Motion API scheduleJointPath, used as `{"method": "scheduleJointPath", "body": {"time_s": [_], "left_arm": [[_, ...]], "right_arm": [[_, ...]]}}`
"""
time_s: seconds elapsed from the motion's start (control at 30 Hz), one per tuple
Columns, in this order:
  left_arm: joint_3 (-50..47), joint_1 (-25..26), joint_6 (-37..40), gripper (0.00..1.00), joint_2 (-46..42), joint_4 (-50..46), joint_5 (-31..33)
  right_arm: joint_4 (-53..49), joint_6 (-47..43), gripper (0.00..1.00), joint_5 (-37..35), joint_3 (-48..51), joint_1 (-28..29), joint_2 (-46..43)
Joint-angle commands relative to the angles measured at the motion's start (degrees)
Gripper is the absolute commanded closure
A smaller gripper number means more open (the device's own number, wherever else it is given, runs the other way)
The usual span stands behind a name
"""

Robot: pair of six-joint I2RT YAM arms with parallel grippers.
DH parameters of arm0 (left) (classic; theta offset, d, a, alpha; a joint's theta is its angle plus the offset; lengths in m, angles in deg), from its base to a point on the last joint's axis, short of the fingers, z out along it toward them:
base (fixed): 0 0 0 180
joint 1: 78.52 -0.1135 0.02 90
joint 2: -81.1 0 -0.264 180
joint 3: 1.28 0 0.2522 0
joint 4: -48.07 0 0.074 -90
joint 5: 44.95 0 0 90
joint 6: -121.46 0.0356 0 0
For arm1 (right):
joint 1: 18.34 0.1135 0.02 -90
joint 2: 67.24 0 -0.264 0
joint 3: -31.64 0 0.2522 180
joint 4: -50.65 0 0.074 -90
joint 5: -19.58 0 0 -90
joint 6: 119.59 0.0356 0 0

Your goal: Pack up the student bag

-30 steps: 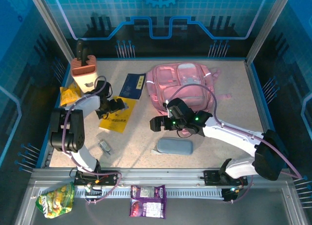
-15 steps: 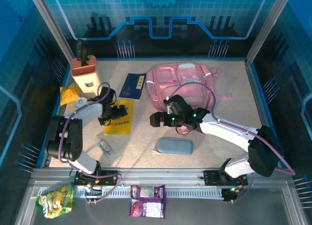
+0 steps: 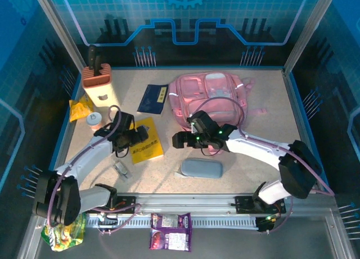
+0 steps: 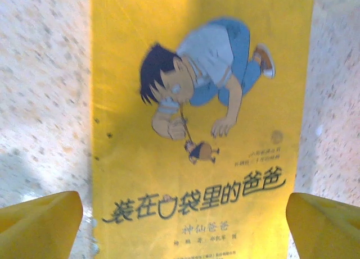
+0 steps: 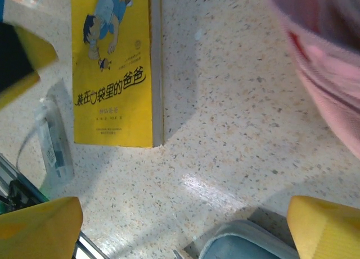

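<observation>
Upper centre of the overhead frame: large soft pink fabric backpack point(image 3: 211, 99) with pale trim lies flat on the speckled desk point(image 3: 247, 177). Right end effector point(image 3: 179, 140) sits just beside its lower-left corner, yellow fingers spread wide, holding nothing. Left end effector point(image 3: 136, 136), well apart from the backpack, hovers over a flat yellow paperback book point(image 3: 147, 149), fingers equally spread; contact cannot be told. Smooth grey oblong pencil case point(image 3: 201, 168) lies lower centre.

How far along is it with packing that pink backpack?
Barely started, it seems. Nothing looks packed: the yellow book, blue book and grey pencil case lie on the table outside the backpack. In hand: the left gripper hangs open over the yellow book; the right gripper is open, empty. All packing remains.
</observation>
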Motion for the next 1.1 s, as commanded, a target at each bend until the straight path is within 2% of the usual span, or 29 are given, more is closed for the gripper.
{"method": "scheduleJointPath", "body": {"time_s": [0.0, 0.13, 0.3, 0.47, 0.63, 1.07], "left_arm": [[0.74, -4.25, 2.60, 0.12, -0.42, -1.08, -5.60], [0.06, -8.46, 4.21, 0.20, 0.98, 2.45, -11.75], [-0.30, -11.22, 5.84, 0.28, 5.21, 7.02, -16.11], [0.05, -12.83, 6.64, 0.31, 9.40, 8.19, -14.01], [0.24, -12.96, 6.34, 0.33, 13.95, 9.36, -14.52], [-3.24, -12.95, 5.98, 0.40, 15.68, 13.40, -17.40]], "right_arm": [[-1.49, -0.30, 0.09, 0.55, -4.59, 3.17, 4.66], [-3.12, 0.81, 0.15, -0.34, -10.89, 4.82, 11.60], [-2.76, 1.20, 0.24, 0.49, -17.50, 5.92, 19.88], [-4.35, 0.73, 0.25, 0.12, -23.92, 6.47, 26.75], [-6.28, 0.73, 0.27, -0.11, -28.80, 6.54, 32.41], [-7.87, -0.06, 0.33, 2.53, -35.49, 6.60, 39.89]]}}
